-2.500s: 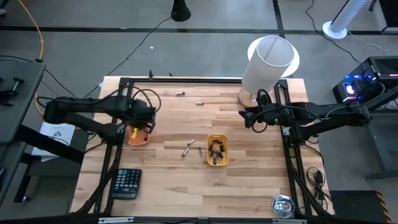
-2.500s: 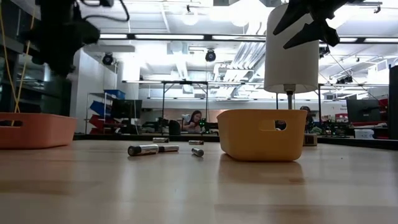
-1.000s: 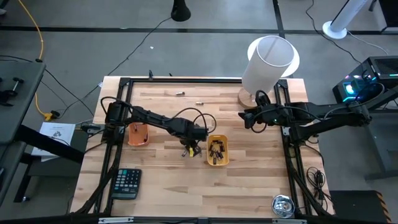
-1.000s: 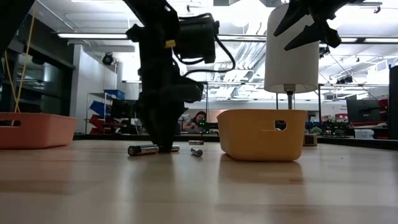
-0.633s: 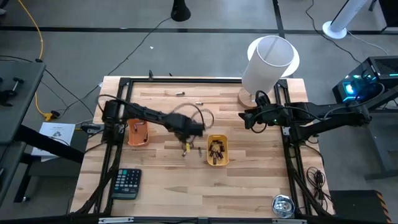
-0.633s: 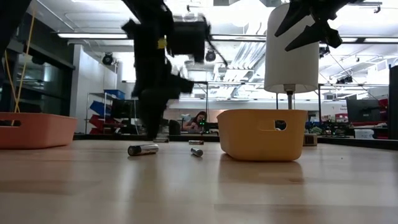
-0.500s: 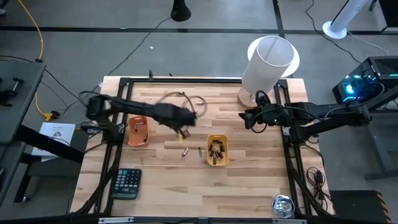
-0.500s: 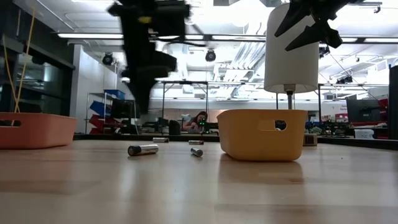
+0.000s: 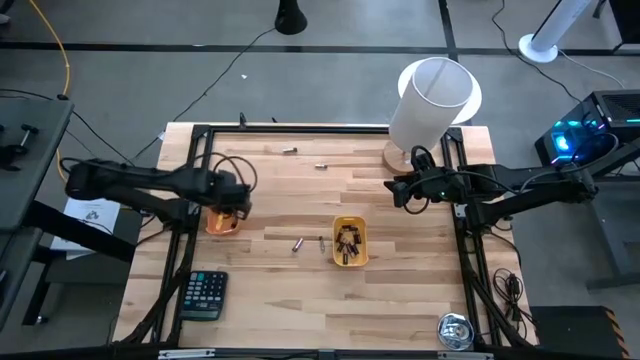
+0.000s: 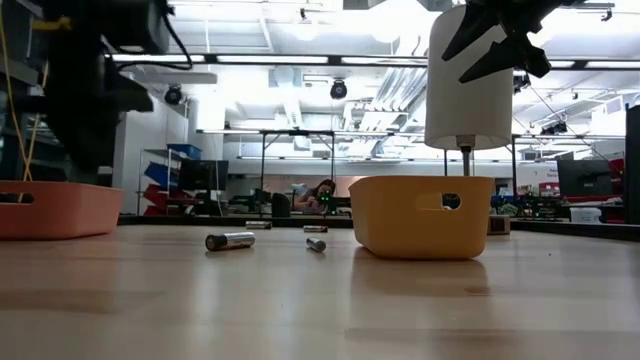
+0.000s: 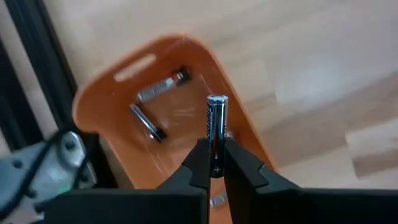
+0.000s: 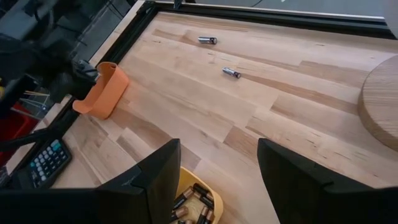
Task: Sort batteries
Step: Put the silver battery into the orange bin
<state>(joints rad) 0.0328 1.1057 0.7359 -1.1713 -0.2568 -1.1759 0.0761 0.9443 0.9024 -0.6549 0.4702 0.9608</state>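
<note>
My left gripper (image 9: pixel 230 203) hangs over the orange tray (image 9: pixel 222 218) at the table's left, shut on a dark battery (image 11: pixel 216 118). The tray (image 11: pixel 118 99) has batteries (image 11: pixel 163 86) lying on its floor. The yellow tray (image 9: pixel 349 242) at mid-table holds several batteries. Two loose batteries (image 9: pixel 297 243) (image 9: pixel 321 242) lie on the wood just left of it, and two more (image 9: pixel 289 150) (image 9: pixel 321 166) lie near the far edge. My right gripper (image 9: pixel 392 190) waits open, raised above the table's right side. My left gripper pinches the battery by its upper end between the two fingers, coming from above and pointing down. The battery stands on end along the fingers, its free end (image 11: pixel 216 99) sticking out beyond the tips, lifted clear above the orange tray.
A black calculator (image 9: pixel 203 294) lies at the near left corner. A white lamp shade (image 9: pixel 432 100) on a round wooden base stands at the far right. A small metal object (image 9: pixel 455 331) sits at the near right. Black frame rails run along the table's left and right edges.
My left gripper was down at the loose batteries left of the yellow tray. It shut on one, rose, and swung toward the table's left edge until it stood over the orange tray. That battery left the table with it; the others stayed put.
</note>
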